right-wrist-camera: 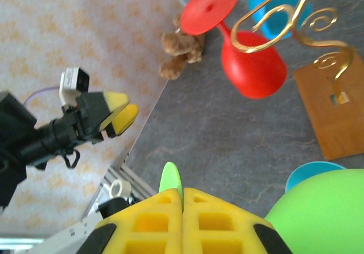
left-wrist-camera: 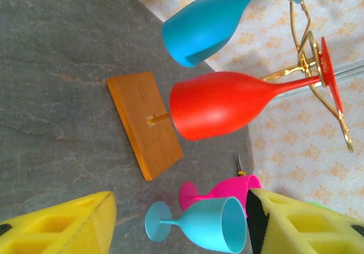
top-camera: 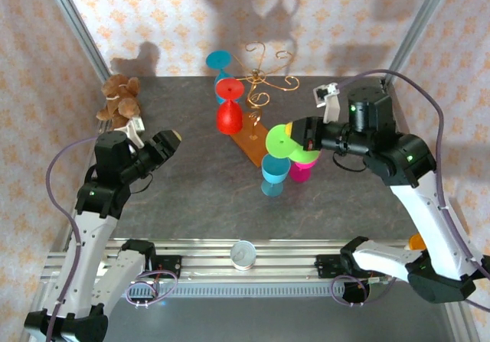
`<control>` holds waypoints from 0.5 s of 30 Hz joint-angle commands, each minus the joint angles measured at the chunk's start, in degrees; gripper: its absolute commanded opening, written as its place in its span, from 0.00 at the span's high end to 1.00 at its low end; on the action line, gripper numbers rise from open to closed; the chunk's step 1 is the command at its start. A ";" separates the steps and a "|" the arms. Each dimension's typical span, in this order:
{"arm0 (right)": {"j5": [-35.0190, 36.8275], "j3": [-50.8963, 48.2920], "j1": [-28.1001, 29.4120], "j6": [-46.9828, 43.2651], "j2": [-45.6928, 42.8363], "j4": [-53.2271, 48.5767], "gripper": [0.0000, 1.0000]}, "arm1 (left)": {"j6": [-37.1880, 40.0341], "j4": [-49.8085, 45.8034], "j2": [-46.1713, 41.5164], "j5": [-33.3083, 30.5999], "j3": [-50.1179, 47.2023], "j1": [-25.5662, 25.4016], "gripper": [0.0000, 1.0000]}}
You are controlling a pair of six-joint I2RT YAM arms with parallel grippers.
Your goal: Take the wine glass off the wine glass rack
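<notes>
Wine glass [top-camera: 285, 139] just right of the wine glass rack [top-camera: 249, 147]; stuffed toy [top-camera: 119, 101] far left.

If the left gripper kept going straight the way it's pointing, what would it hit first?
Most likely the bowl of the red wine glass hanging on the wine glass rack, which lies ahead of the open left gripper. Depth is unclear, so it might miss.

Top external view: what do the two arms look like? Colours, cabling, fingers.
Both match. The left arm and right arm have white lower links and black blocky joints and wrists, each with a small green light and a looping greyish-purple cable. The left fingers and right fingers are chunky yellow moulded blocks with rectangular recesses and black trim.
</notes>
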 commanded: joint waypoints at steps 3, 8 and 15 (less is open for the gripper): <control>7.86 0.47 10.49 -3.31 1.06 -0.31 1.00 | 1.04 -5.75 -2.85 1.91 -1.38 0.30 0.39; 11.44 2.16 18.78 -6.26 4.29 1.56 1.00 | 0.89 -8.08 -6.29 1.45 -2.92 0.34 0.39; 17.54 8.44 28.76 -12.04 12.59 0.24 1.00 | 2.45 -15.68 -8.31 -0.87 -2.11 0.34 0.39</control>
